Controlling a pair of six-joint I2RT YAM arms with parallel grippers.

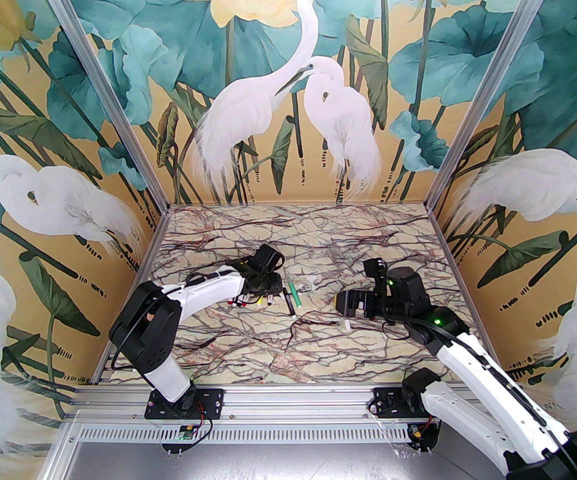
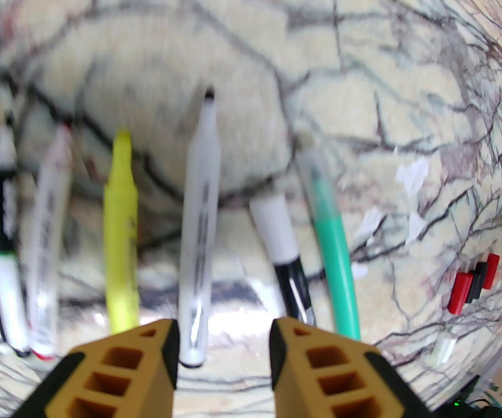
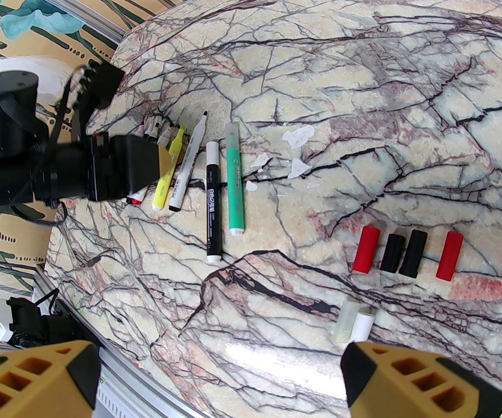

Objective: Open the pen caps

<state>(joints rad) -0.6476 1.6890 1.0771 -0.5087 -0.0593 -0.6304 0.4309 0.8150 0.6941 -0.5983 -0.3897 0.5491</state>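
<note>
left claw (image 2: 224,327): jaws parted, the gap wider than a pen barrel, nothing clamped. the butt end of the white pen (image 2: 200,216) lies on the surface (image 2: 364,81) between the two fingertips, its bare black tip pointing away.
on one side of it lies the yellow pen (image 2: 122,224), tip also bare. past that is a tight cluster of pens (image 2: 7,242), too blurred to count.
on the other side lies a black pen (image 2: 283,242) with a white end, then the green pen (image 2: 335,251). all lie roughly parallel on the surface.

right claw (image 3: 220,355): jaws spread wide, empty, held above the surface.
just beyond its fingers are two pale pen caps (image 3: 354,325), touching side by side, one translucent and one white.
farther out is a row of red and black caps (image 3: 403,253), in the order red, black, black, red. the two black ones touch and each red sits a little off. the caps lie well apart from the pens.
whitish flakes (image 3: 298,136) are scattered on the surface near the green pen.
</note>
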